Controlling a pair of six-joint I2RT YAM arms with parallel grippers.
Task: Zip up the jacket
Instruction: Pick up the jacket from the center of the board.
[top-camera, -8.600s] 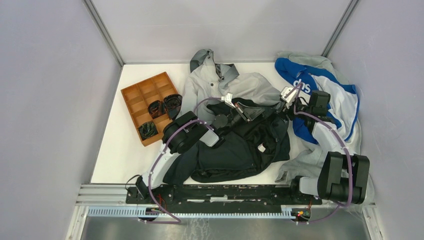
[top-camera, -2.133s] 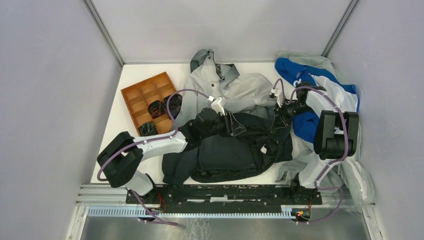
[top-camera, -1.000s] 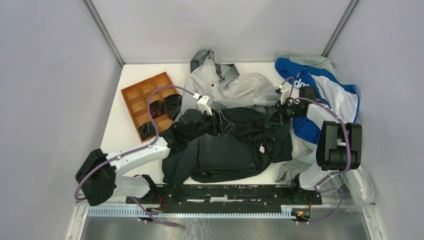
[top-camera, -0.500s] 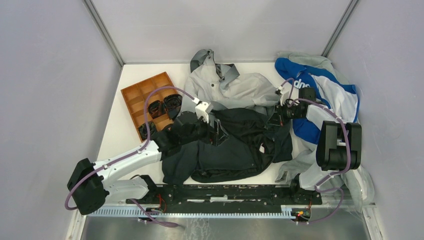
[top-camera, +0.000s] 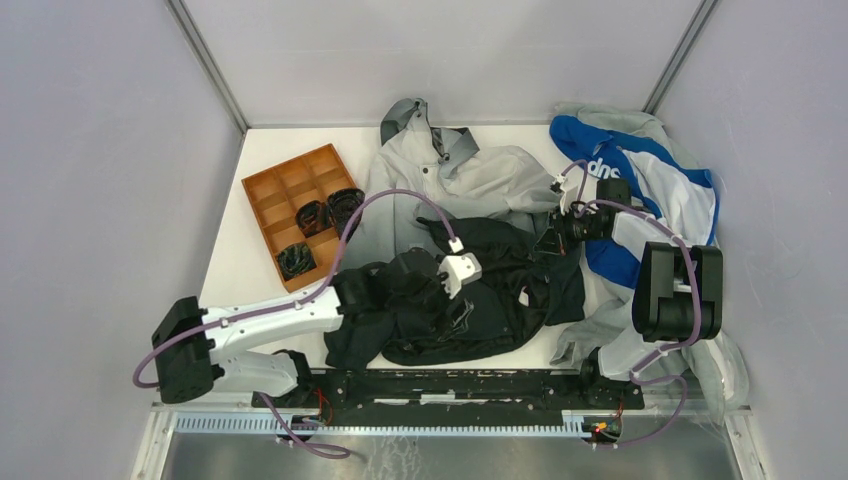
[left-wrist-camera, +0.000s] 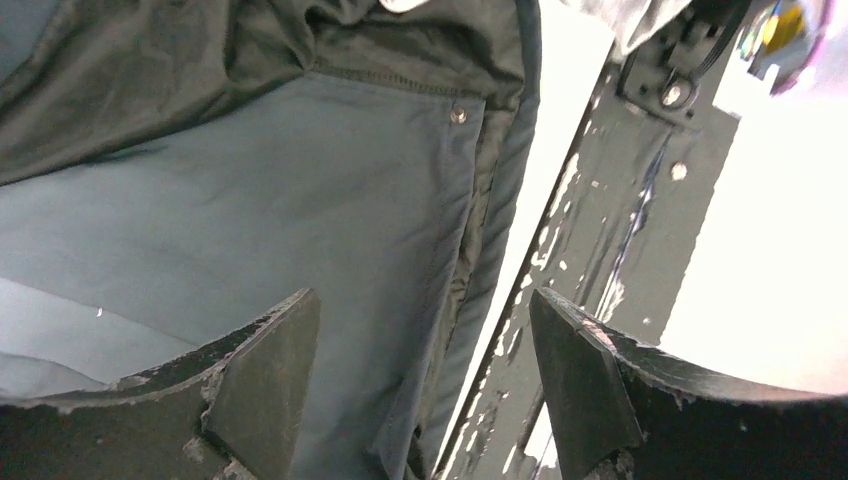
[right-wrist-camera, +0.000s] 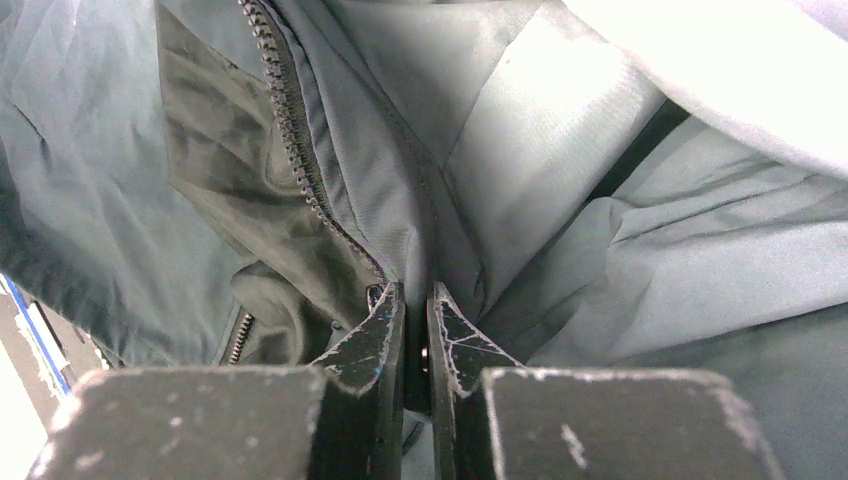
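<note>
The jacket (top-camera: 470, 180) lies spread on the table, light grey at the hood and dark toward the near hem. My left gripper (top-camera: 458, 305) hovers open over the dark hem. In the left wrist view its jaws (left-wrist-camera: 420, 335) stand wide with nothing between them, above the jacket's dark panel (left-wrist-camera: 300, 200) and a snap (left-wrist-camera: 458, 115). My right gripper (top-camera: 553, 238) sits at the jacket's right edge. The right wrist view shows it (right-wrist-camera: 417, 300) shut on a fold of jacket fabric beside the zipper teeth (right-wrist-camera: 290, 140).
A brown compartment tray (top-camera: 275, 185) with dark items stands at the left. A blue-and-white garment (top-camera: 650, 190) and a light grey sweatshirt (top-camera: 625, 325) lie at the right. The black base rail (top-camera: 450, 385) runs along the near edge, close to the hem (left-wrist-camera: 640, 230).
My left gripper moved away from the jacket's middle, opened, and swung toward the near hem. The right gripper has come down and closed on the jacket.
</note>
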